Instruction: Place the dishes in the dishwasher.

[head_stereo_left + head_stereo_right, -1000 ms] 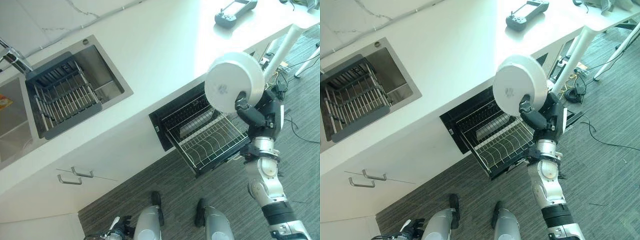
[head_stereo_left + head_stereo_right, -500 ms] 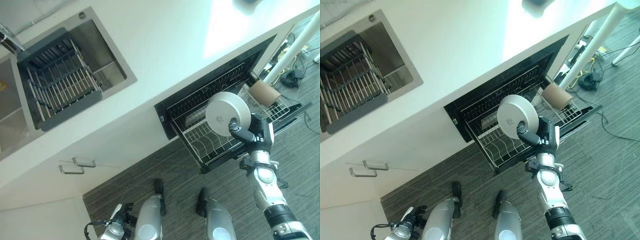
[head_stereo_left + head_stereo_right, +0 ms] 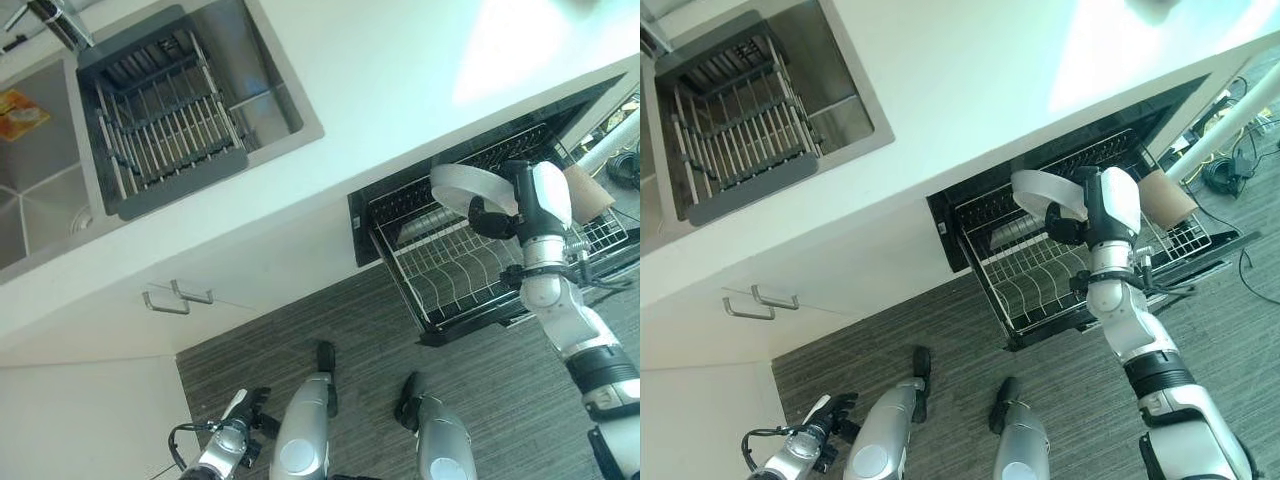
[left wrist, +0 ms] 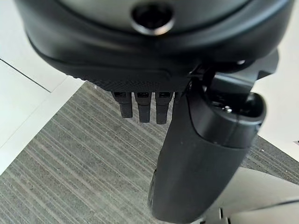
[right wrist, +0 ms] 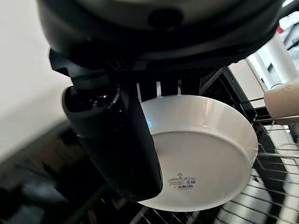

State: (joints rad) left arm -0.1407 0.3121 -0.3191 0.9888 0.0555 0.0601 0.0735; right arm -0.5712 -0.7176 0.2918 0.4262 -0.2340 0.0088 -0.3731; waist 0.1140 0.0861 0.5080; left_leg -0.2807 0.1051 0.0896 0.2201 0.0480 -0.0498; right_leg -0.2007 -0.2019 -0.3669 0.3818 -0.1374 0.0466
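Observation:
My right hand (image 3: 492, 215) is shut on a white plate (image 3: 460, 185), thumb (image 5: 126, 149) pressed on its labelled underside (image 5: 205, 149). The plate is tipped nearly upright and hangs just above the back part of the pulled-out wire dishwasher rack (image 3: 450, 278), apart from the wires. A brown cup (image 3: 588, 195) lies in the rack's right end. Low beside the legs, my left hand (image 4: 142, 107) hangs over the carpet with straight fingers and nothing in it.
The white counter (image 3: 400, 70) overhangs the dishwasher opening (image 3: 365, 215). A steel sink (image 3: 280, 100) at the upper left holds a dark dish drainer (image 3: 165, 135). Cabinet handles (image 3: 178, 297) sit below the counter. Grey carpet (image 3: 360, 320) lies in front.
The camera has shifted. My right hand brought the plate down from high in front of the counter to the rack and tipped it from facing me to nearly upright.

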